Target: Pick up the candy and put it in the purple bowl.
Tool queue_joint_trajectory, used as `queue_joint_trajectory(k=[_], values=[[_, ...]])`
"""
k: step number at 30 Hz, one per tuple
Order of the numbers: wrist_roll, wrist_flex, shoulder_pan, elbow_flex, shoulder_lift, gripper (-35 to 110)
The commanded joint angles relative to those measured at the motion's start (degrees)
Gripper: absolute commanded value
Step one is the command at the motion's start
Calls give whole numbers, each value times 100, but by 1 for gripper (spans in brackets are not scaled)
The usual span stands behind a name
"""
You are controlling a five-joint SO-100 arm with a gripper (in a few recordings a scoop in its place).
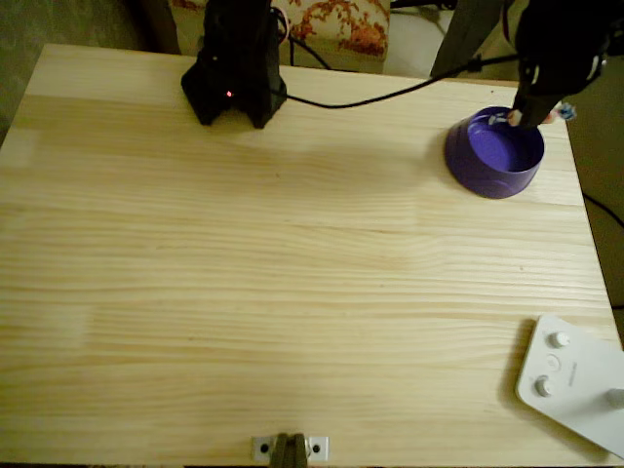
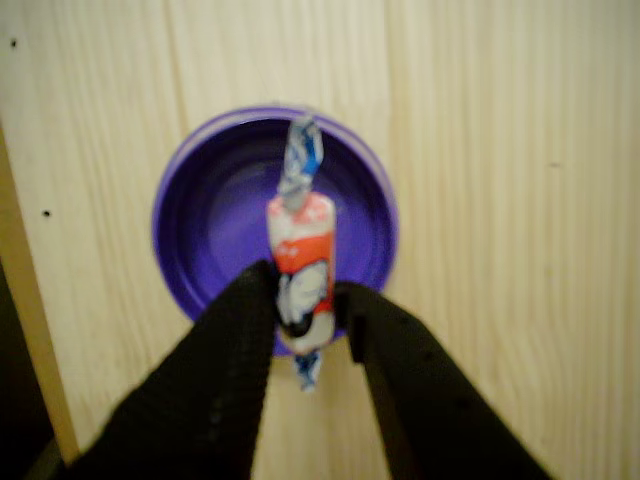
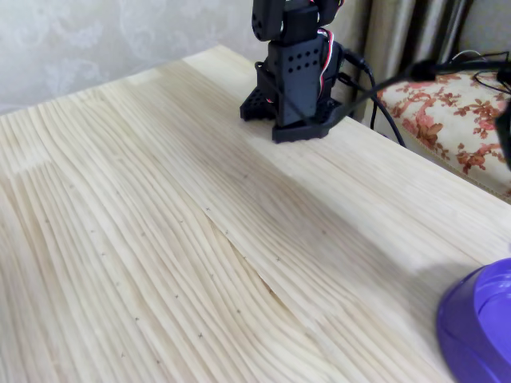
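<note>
The hand (image 2: 308, 300) holds the candy (image 2: 301, 270) above the purple bowl (image 2: 200, 240).

A home: floral upholstered seat (image 3: 447, 120), curtains (image 3: 407, 36), patterned wallpaper (image 3: 96, 40).

A pale pine desk (image 1: 292, 292) is filling most of the overhead view, its grain running left to right. The purple bowl (image 1: 494, 153) is sitting on it in the upper right of that frame, close to the desk's right edge. The arm's black base (image 1: 234, 88) is standing at the upper middle, near the far edge, with a black cable (image 1: 390, 93) trailing from it toward the upper right. A white device with round knobs (image 1: 575, 382) is lying at the lower right corner, partly overhanging the edge. A small metal bracket (image 1: 290, 448) is sitting at the bottom edge, near the middle. In the fixed view, the base (image 3: 297, 80) is standing at the top centre and the bowl (image 3: 479, 327) is showing at the lower right.
</note>
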Motion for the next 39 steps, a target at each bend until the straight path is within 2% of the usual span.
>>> queue_joint_trajectory(k=[1, 18, 24, 28, 39], values=[[0, -44, -211, -589, 44, 0], [-26, -26, -299, -765, -492, 1], [-26, -26, -290, -703, -457, 8], [-26, -26, -281, -650, -457, 19], [0, -26, -264, -457, -158, 19]])
